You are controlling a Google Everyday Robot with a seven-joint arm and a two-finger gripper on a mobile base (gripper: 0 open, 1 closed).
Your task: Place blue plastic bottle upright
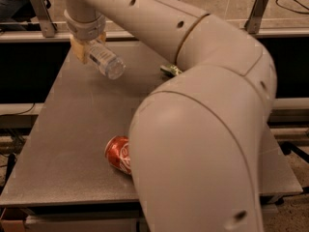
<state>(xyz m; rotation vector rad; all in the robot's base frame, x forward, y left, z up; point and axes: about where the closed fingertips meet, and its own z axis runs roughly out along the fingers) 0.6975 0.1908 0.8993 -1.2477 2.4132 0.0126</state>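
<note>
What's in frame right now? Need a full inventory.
blue plastic bottle: 1, clear with a pale label, tilted, above the table's far left area
can: 1, red, lying on its side near the table's front edge, partly hidden by the arm
small object: 1, greenish, far part of the table next to the arm; cannot tell what it is
table: 1, grey, centre of view
metal posts: 2, grey, behind the table, left and right
arm: 1, beige, fills centre and right
end effector: 1, tan fingers, upper left, closed on the bottle
</note>
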